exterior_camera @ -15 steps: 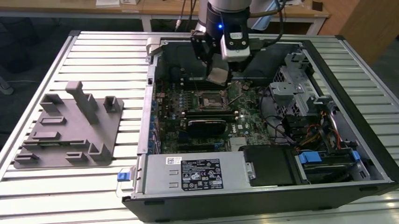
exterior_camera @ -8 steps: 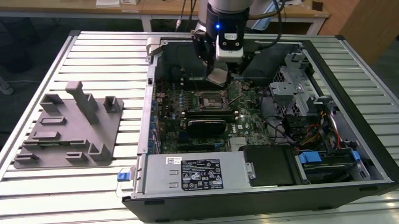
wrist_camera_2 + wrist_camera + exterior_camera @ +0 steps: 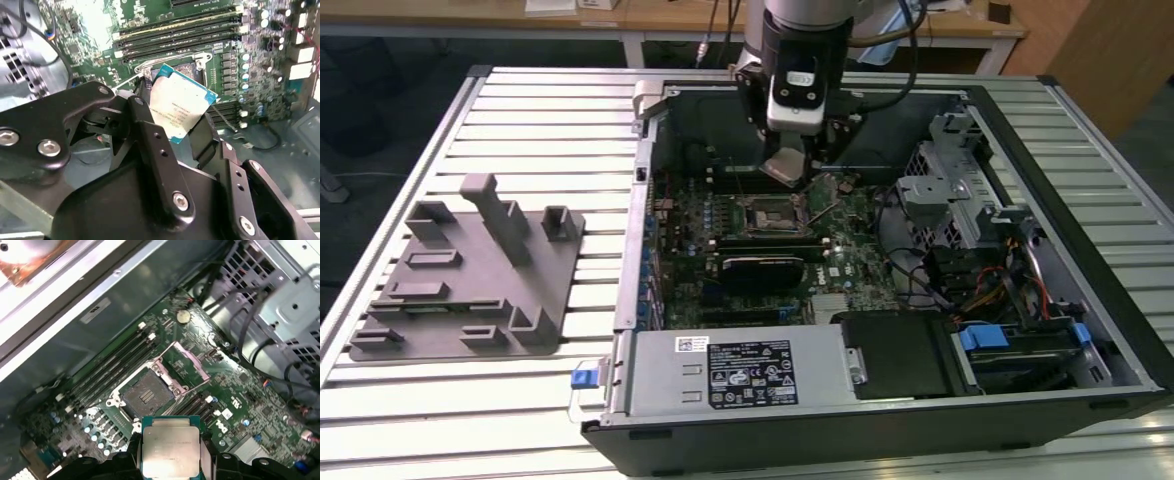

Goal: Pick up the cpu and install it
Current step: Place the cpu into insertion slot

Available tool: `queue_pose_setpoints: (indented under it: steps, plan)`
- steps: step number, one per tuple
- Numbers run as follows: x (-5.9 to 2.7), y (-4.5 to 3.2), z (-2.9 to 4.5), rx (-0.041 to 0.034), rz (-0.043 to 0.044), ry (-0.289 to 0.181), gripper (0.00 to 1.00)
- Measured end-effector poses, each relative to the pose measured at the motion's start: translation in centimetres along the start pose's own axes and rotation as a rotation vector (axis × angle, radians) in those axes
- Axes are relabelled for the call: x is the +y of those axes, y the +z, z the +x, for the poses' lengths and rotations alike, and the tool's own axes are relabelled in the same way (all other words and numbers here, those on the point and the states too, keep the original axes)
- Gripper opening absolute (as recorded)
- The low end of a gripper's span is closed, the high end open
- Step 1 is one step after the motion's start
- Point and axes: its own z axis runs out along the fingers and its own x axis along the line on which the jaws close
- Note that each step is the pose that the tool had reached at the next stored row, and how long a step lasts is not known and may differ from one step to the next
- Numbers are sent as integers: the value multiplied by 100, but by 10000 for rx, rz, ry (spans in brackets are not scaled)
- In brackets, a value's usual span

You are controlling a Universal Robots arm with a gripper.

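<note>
My end effector is clamped on the cpu, its 2 fingers pressing on opposite edges of the chip. I carry it inside the open computer case, above the motherboard and just short of the socket. The socket is bare and its load plate is swung up. In the second wrist view the chip looks tilted rather than level, though I may be misled by the angle.

I judge the cpu light, stiff and flat. Its metal top is probably slick and the contact side delicate, so the thin bordered edges are the right place to grip, with modest force.

There are a few lines of faint grey print on the chip's top, but I cannot make them out. A black-and-white label sits on the silver box at the near side of the case. The grey fixture lies on the table, at the exterior view's left.
</note>
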Motion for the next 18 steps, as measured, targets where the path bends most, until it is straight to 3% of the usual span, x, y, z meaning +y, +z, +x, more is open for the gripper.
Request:
queue_pose_setpoints:
  steps: [18]
  plan:
    - [-1, 26, 0, -178, 37, 3255, 54]
